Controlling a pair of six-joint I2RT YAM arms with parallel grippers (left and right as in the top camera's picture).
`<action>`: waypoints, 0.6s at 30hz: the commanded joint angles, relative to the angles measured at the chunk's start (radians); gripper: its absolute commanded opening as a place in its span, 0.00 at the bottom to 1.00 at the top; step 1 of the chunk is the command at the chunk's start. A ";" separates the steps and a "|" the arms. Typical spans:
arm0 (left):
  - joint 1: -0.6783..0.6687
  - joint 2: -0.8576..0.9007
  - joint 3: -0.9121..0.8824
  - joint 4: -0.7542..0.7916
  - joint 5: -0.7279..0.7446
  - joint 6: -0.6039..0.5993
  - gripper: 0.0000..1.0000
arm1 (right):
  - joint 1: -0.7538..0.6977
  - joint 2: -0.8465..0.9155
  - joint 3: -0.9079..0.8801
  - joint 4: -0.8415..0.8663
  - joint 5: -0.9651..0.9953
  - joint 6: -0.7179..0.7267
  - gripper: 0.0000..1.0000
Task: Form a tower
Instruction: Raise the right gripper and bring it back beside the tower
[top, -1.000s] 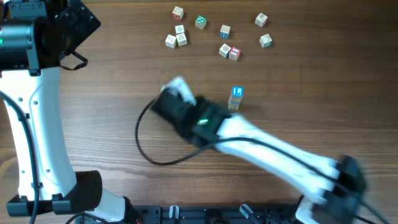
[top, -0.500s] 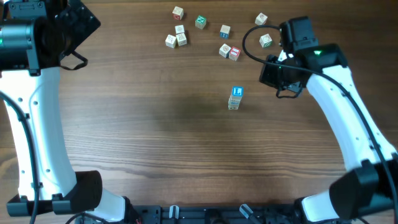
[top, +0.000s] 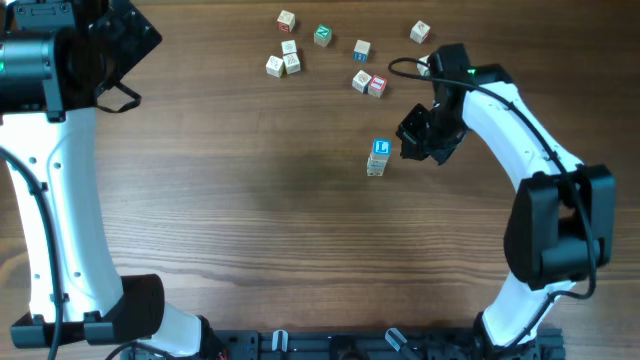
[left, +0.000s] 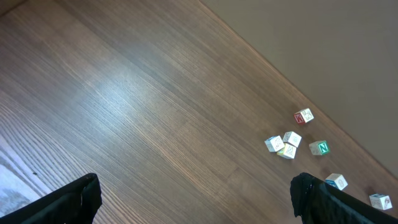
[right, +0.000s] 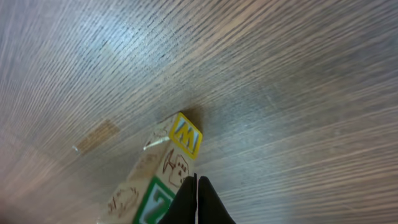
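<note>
Tower (top: 378, 158) stands centrally on the brown wood-grain worktop (top: 250, 220), loose cubes (top: 362, 50) near its far edge. Right gripper (top: 412, 143), clenched on nothing, angles in just beside it; left gripper (left: 196, 196) gapes, released.

A second ago the white right arm lies stretched low across the brown wood-grain tabletop (top: 250, 200), its black claw (top: 412, 145) left of the narrow stack of small wooden letter cubes (top: 378, 157). Half a second ago it hangs farther right, by the scattered loose wooden cubes (top: 362, 48). Now the arm is folded back and the claw sits just right of the stack.
</note>
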 joint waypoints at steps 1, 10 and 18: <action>0.005 -0.018 0.010 0.002 -0.016 -0.014 1.00 | -0.005 0.074 -0.005 0.010 -0.079 0.061 0.04; 0.005 -0.018 0.010 0.002 -0.016 -0.014 1.00 | -0.028 0.130 -0.005 0.016 -0.088 0.133 0.04; 0.005 -0.018 0.010 0.002 -0.016 -0.014 1.00 | -0.064 0.143 -0.005 0.040 -0.159 0.080 0.04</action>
